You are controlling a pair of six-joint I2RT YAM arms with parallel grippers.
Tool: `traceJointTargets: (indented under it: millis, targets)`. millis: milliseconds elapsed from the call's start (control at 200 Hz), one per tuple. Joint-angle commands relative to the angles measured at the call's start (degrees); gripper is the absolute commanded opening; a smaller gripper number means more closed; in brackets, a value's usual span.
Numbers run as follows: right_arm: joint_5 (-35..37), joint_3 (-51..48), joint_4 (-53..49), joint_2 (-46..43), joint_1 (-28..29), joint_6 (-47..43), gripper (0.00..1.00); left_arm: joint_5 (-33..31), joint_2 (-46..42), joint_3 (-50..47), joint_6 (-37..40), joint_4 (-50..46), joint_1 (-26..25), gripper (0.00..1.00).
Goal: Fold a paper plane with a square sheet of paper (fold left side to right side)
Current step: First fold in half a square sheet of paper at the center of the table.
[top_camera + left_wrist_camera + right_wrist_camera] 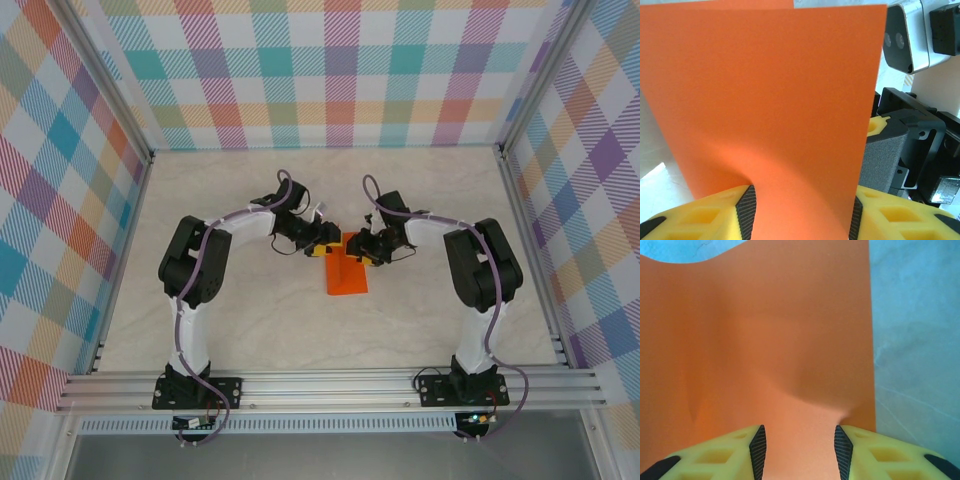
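Where the square sheet of paper bows, left gripper jaws apart, right gripper jaws apart

Sheet: the square sheet of paper is bright orange, plain and unmarked, shading darker where it bows.
My left gripper: yellow fingers, black ribbed pads.
My right gripper: same scheme, but the yellow looks paler and greenish.
My arms: black joints, white links, purple cables.
Table: cream with faint marbling.
Walls: pastel plaid in teal, pink, orange, purple and yellow on white.
Rails: silver.
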Motion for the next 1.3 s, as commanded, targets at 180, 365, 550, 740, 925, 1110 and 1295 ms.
traceJointTargets:
  millis: [180, 365, 550, 740, 925, 1110, 1295]
  targets:
    - [-2.8, -1.9, -1.1, -8.3, -3.5, 0.0, 0.52, 0.7, 1.3, 1.6, -1.0, 0.9, -0.2, 0.50]
    - [-5.9, -3.2, -1.0, -10.1, -3.8, 0.3, 0.55, 0.8, 1.2, 1.6, -1.0, 1.2, -0.2, 0.54]
    - [-9.1, -6.4, 4.6, -10.7, -4.5, 4.6, 0.56, 0.8, 0.8, 1.5, -1.0, 1.3, -0.3, 0.57]
    - [-13.2, -7.7, 9.5, -10.3, -5.8, 7.4, 0.56, 0.7, 0.5, 1.4, -1.0, 1.4, -0.3, 0.57]
    - [-16.2, -7.1, 12.0, -8.2, -5.5, 8.3, 0.52, 0.5, 0.4, 1.3, -1.0, 1.5, -0.3, 0.54]
    - [-17.4, -4.5, 11.6, -4.8, -4.3, 8.6, 0.47, 0.5, 0.2, 1.0, -1.0, 1.6, -0.4, 0.53]
    - [-17.1, -3.6, 12.0, -2.8, -3.1, 8.9, 0.39, 0.4, 0.2, 0.8, -0.9, 1.6, -0.4, 0.52]
